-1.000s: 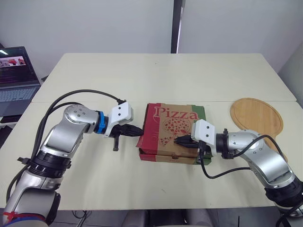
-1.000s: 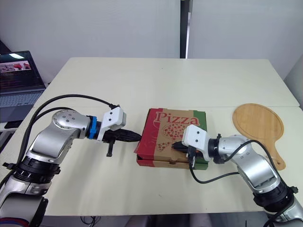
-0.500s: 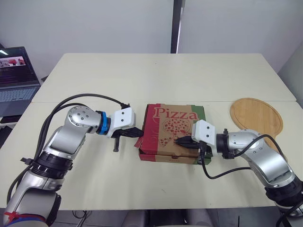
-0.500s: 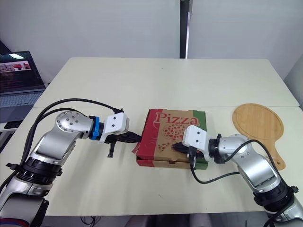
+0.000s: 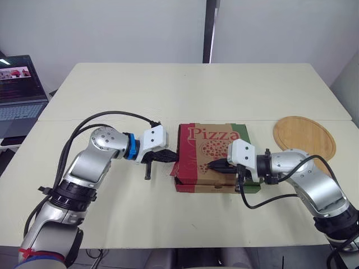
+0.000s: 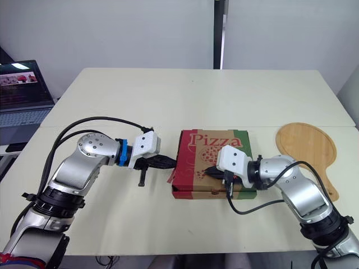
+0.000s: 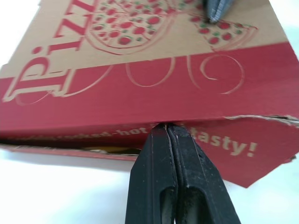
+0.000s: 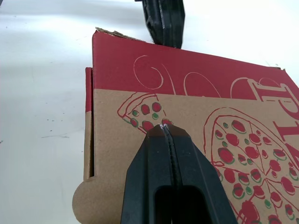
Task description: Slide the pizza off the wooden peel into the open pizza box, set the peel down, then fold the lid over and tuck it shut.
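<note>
Left wrist view: your left gripper (image 7: 166,127), fingers pressed together on nothing, butts tip-first against the red side flap (image 7: 243,144) of the brown-and-red cardboard pizza box (image 5: 216,184), which lies straight ahead of it, toward the robot's right. Your right gripper (image 8: 163,129), likewise closed and empty, bears on the lid (image 5: 208,147). The flap juts out untucked, and the left arm is nearer to it. The round wooden peel (image 5: 304,136) lies well apart.

One pizza box (image 5: 205,147), one wooden peel (image 5: 305,137), one laptop (image 5: 19,92), two pincers (image 5: 171,157) (image 5: 211,166)
</note>
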